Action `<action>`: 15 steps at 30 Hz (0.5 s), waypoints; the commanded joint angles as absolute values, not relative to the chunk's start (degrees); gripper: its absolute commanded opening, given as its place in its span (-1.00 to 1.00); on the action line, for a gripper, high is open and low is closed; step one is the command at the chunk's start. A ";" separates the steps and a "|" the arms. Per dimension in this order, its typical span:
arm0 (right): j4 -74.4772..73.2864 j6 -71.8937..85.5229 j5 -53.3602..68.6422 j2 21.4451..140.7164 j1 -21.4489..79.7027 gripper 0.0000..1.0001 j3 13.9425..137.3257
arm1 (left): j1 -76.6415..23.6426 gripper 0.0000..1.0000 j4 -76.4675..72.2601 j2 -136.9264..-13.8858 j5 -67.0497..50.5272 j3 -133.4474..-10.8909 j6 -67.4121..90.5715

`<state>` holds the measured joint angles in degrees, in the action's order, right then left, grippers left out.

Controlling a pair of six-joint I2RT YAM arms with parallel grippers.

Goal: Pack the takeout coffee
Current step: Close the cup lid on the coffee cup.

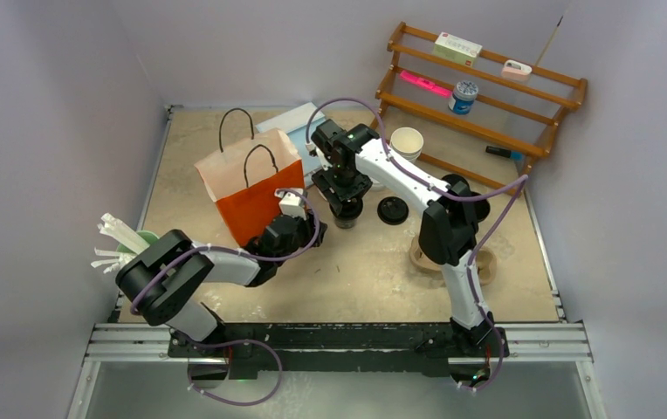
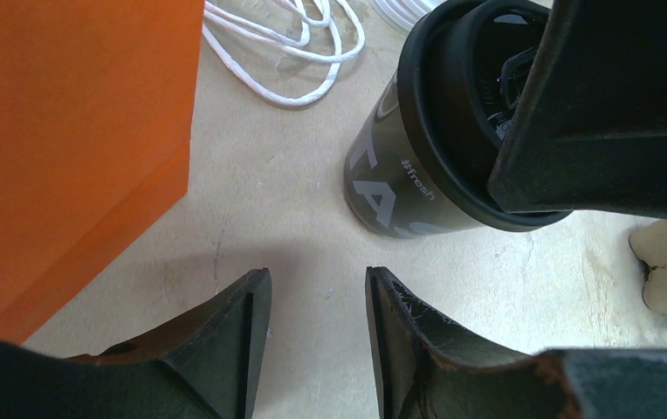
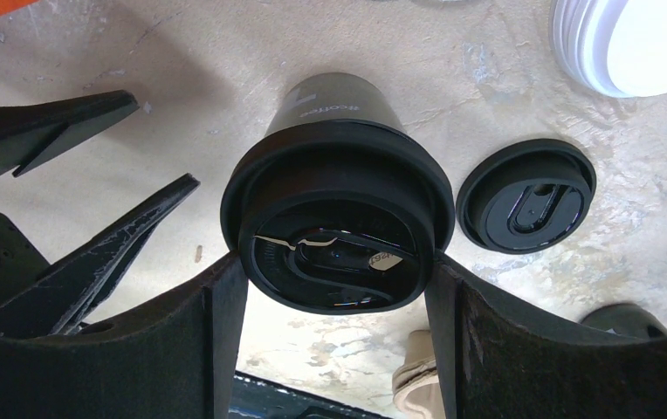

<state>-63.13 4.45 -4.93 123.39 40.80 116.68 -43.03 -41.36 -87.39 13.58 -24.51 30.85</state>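
Currently: right gripper is over the black cup, jaws closed in on the lid from both sides. The pads touch its rim at 9 and 3 o'clock in the wrist view. The hold is on the lid, not the cup wall.

Cup stands on the table, at 3 o'clock of the orange bag seen from above, near it but not touching. Spare lid lies flat at 3 o'clock of the cup. White cup stack is at 1 o'clock, apart.

Left gripper sits low at 8 o'clock of the cup, jaws roughly half open, nothing between them.

Judgement: the step is either seating the lid or lifting the lidded cup toward the bag; cannot tell which. Cannot tell if the lid is fully snapped down.

To do it well:
- Press straight down and evenly before any lift; a rim-only hold may pull the lid off and leave the cup behind.
- Lift vertically, cup upright, high enough to clear the bag mouth.
- The free left gripper could steady the cup wall or brace the bag; thin paper will likely fold if nudged.
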 commanded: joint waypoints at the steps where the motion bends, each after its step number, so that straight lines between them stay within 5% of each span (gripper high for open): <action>1: -67.22 3.44 -4.75 129.03 40.77 0.05 114.10 | -42.63 -0.07 -46.92 -88.63 13.26 -26.36 30.53; 15: -66.99 3.25 -3.99 134.12 40.74 0.02 113.58 | -42.50 -0.07 -47.92 -89.15 13.45 -26.09 29.51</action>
<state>-64.27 4.45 -4.89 124.90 40.80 118.04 -42.81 -44.23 -88.42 13.65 -24.67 30.57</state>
